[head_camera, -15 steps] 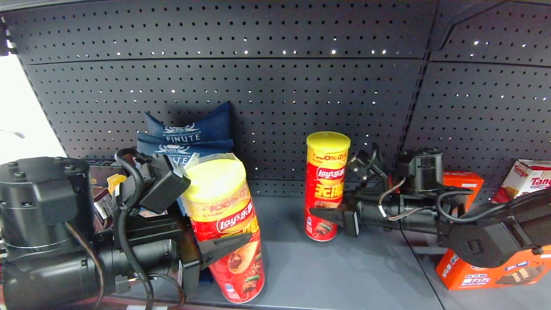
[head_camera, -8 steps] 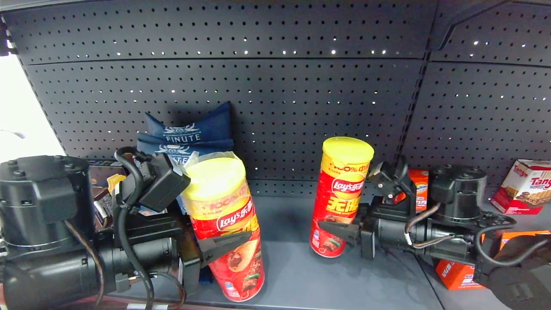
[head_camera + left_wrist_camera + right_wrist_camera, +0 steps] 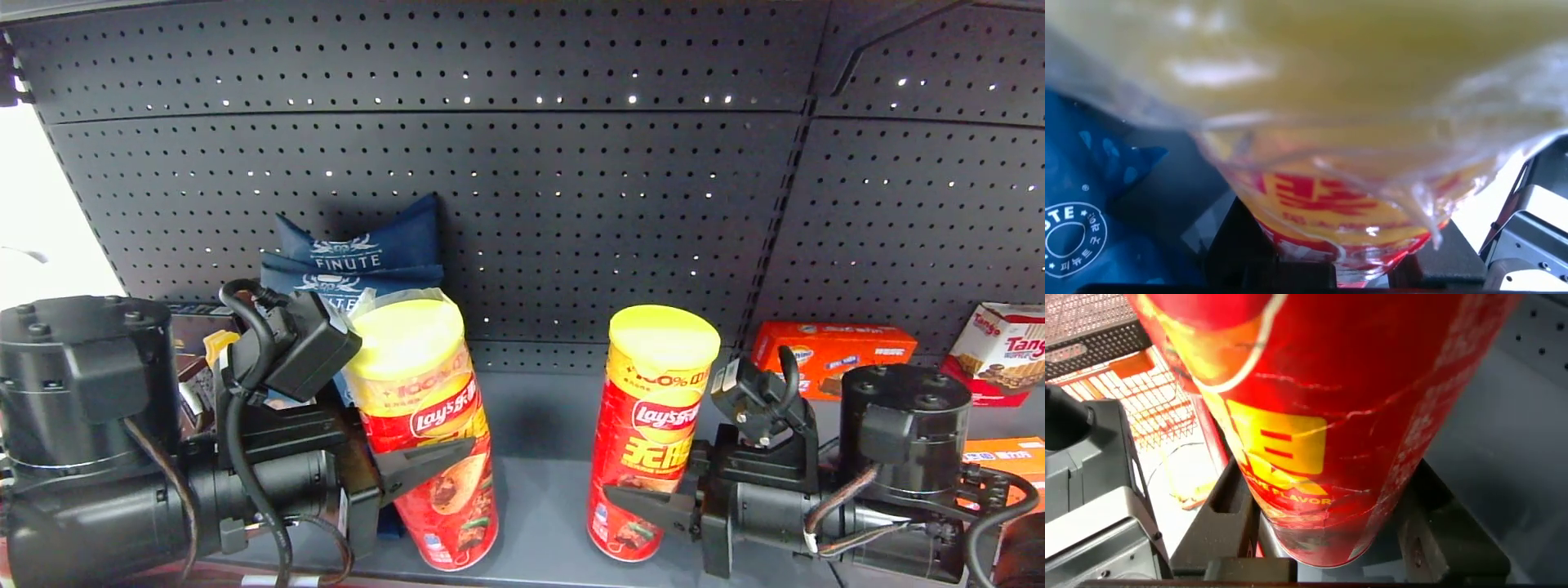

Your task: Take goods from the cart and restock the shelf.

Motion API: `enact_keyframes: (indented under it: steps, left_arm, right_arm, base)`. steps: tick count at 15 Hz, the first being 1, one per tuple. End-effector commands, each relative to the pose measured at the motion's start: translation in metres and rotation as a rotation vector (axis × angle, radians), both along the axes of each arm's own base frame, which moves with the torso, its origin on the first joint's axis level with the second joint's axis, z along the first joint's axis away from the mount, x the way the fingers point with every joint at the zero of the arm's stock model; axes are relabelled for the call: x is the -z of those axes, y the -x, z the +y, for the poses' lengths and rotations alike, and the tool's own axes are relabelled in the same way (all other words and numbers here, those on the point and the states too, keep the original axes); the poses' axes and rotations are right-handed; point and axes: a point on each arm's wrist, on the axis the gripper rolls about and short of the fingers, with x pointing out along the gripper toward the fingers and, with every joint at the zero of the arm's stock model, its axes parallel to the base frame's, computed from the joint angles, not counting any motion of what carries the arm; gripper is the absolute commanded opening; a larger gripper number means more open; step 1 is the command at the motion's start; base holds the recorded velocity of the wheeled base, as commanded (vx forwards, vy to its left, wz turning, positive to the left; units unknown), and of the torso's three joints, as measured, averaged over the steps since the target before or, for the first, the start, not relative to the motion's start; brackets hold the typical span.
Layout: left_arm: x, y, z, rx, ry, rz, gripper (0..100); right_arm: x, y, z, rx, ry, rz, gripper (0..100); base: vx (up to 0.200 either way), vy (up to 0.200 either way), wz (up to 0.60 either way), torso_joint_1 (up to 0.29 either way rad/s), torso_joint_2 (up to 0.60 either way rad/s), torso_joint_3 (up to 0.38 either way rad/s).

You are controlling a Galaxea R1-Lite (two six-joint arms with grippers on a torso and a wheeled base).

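The left gripper (image 3: 441,465) has its jaws clamped on the left can (image 3: 420,384), a red chip tube with a yellow lid, at the front of the shelf (image 3: 539,490), just ahead of blue bags (image 3: 359,253). The right gripper (image 3: 641,506) likewise grips the right can (image 3: 653,408), which leans slightly. An orange box (image 3: 829,347) lies behind.
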Motion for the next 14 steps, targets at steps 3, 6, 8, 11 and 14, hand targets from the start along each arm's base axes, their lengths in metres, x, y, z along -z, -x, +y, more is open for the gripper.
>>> enact_keyframes:
  steps: [3, 6, 8, 11, 14]
  left_arm:
    - [0.0, 0.0, 0.0, -0.01, -0.002, -0.001, 0]
    - [-0.001, -0.001, 0.0, -0.013, -0.002, -0.001, 0]
    - [-0.001, -0.002, 0.0, -0.013, -0.001, -0.003, 0]
    - [0.0, -0.002, -0.001, -0.013, -0.004, -0.001, 0]
    - [0.0, -0.002, -0.001, -0.013, -0.004, -0.001, 0]
  right_arm:
    - [0.009, 0.002, 0.0, -0.004, 0.007, 0.008, 0]
    - [0.016, -0.002, 0.002, 0.002, 0.016, 0.02, 0]
    - [0.02, -0.007, 0.001, 0.012, 0.02, 0.022, 0]
    - [0.025, -0.012, 0.001, 0.026, 0.02, 0.022, 0]
    - [0.027, -0.016, 0.002, 0.032, 0.021, 0.023, 0]
  base:
    - [0.0, 0.0, 0.0, 0.0, 0.0, 0.0]
    - [0.0, 0.0, 0.0, 0.0, 0.0, 0.0]
    - [0.0, 0.0, 0.0, 0.0, 0.0, 0.0]
    - [0.0, 0.0, 0.0, 0.0, 0.0, 0.0]
    - [0.0, 0.0, 0.0, 0.0, 0.0, 0.0]
